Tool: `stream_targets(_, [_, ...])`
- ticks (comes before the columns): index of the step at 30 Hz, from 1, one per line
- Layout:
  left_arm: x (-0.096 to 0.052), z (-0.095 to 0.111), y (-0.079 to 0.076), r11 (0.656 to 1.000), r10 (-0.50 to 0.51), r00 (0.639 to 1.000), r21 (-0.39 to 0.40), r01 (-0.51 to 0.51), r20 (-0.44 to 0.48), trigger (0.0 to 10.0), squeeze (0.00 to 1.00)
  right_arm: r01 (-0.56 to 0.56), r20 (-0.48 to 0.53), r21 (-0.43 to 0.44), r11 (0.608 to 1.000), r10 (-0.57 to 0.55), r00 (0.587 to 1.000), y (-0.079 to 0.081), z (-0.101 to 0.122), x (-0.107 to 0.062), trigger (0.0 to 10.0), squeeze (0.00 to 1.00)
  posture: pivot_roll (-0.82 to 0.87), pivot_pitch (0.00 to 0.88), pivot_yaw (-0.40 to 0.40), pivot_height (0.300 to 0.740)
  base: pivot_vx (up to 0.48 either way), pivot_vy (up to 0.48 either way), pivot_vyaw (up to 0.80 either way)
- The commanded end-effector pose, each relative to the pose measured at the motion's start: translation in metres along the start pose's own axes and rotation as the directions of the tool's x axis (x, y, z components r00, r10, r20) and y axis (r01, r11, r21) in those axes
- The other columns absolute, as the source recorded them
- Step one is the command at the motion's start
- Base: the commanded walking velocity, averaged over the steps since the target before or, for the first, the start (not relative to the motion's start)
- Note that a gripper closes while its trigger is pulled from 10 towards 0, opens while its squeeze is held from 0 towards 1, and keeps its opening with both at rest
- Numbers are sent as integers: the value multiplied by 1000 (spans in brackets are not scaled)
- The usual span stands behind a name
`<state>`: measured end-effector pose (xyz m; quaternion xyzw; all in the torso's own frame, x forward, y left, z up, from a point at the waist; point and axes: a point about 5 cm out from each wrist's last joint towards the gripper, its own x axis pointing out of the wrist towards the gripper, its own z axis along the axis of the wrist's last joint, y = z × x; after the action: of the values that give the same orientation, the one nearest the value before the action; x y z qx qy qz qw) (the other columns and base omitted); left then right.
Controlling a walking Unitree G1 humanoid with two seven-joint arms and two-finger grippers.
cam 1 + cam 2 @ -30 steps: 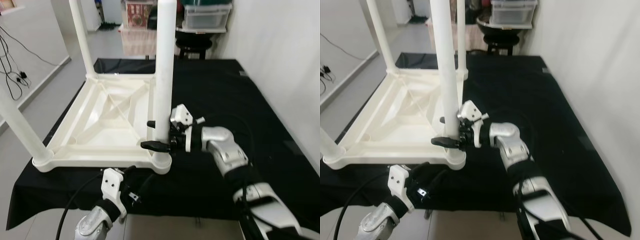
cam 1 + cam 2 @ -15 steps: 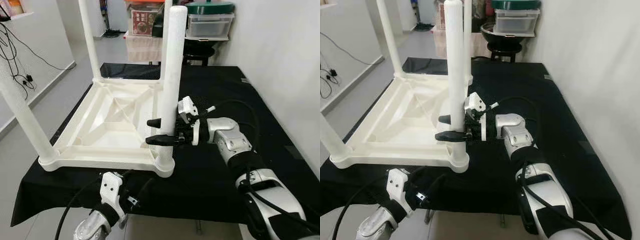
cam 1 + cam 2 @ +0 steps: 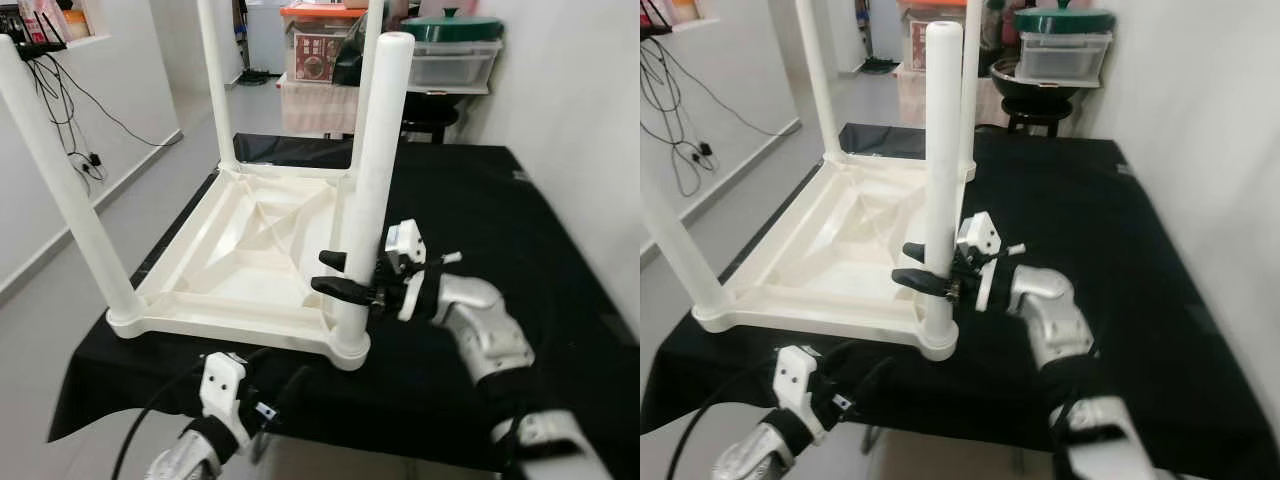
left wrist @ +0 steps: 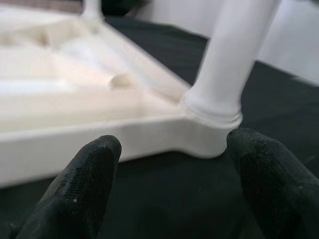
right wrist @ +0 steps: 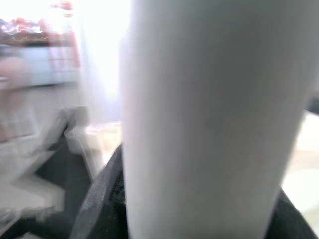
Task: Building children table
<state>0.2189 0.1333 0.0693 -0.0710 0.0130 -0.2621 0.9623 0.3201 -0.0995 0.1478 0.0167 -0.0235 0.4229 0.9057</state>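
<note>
four legs stand in the upturned white plastic tabletop [image 3: 235, 255] on the black cloth [image 3: 520, 210], so the build looks nearly done (only seating this last one, i'd judge). the right gripper [image 3: 345, 275] has its black fingers around the near-right leg [image 3: 372, 180], a smooth matte tube in a ringed corner socket. the left gripper [image 4: 169, 169] waits spread open just below that corner, holding nothing.
</note>
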Motion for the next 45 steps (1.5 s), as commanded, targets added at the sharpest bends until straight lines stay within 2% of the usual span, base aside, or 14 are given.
stream_targets(1, [0,1,1,1000,-10,1000,-9,10,1,10000,0,353,-209,0,936,-345,915,14,-59,-17,0,0,-9,1,14,740,0,0,0])
stream_targets(11, [5,2,3,1000,-12,1000,-8,12,-2,10000,0,348,-195,-33,937,-348,917,19,-51,11,0,0,-13,0,5,740,0,0,0])
stream_targets(12, [6,2,3,1000,-6,1000,-5,6,3,10000,0,319,-185,-33,947,-319,929,18,-46,15,10000,0,-12,0,2,740,0,0,0])
stream_targets(13, [6,2,3,1000,-6,1000,-5,6,3,10000,0,319,-185,-33,947,-319,929,18,-46,15,10000,0,-12,0,2,740,0,0,0])
stream_targets(14, [6,3,3,1000,0,1000,-2,0,7,10000,0,290,-167,-24,957,-290,942,21,-40,19,10000,996,-10,0,0,740,0,0,0])
stream_targets(15, [6,3,3,1000,0,1000,-2,0,7,10000,0,290,-167,-24,957,-290,942,21,-40,19,10000,996,-10,0,0,740,0,0,0])
stream_targets(16, [8,3,3,1000,9,1000,-2,-9,12,10000,0,86,-77,38,996,-83,994,27,-19,28,10000,1000,-6,0,-4,740,0,0,0])
stream_targets(23, [10,4,3,1000,6,1000,-5,-6,15,10000,0,-79,-43,-8,997,78,996,25,-3,29,10000,1000,-10,0,-8,740,0,0,0])
stream_targets(24, [10,4,3,1000,5,1000,-6,-4,15,10000,0,-183,-53,-47,982,180,982,21,4,28,10000,0,-10,0,-8,740,0,0,0])
stream_targets(26, [11,4,2,1000,5,1000,-8,-5,19,10000,0,-406,-103,-110,907,396,913,8,21,25,10000,0,-2,0,-14,740,0,0,0])
stream_targets(35, [11,4,1,1000,8,1000,-6,-8,20,10000,0,-505,-117,-71,860,496,860,-5,35,31,10000,0,17,0,-18,740,0,0,0])
stream_targets(36, [10,4,1,1000,9,1000,-4,-9,20,10000,0,-529,-117,-48,847,522,845,-8,38,33,6627,0,23,0,-17,740,0,0,0])
stream_targets(37, [10,4,1,1000,9,1000,-4,-9,19,10000,0,-543,-127,-35,839,536,835,-11,39,33,0,0,33,0,-19,740,0,0,0])
stream_targets(45, [9,4,0,1000,11,1000,-2,-11,16,10000,0,-547,-140,-13,837,540,830,-23,37,27,0,0,28,0,-18,740,0,0,0])
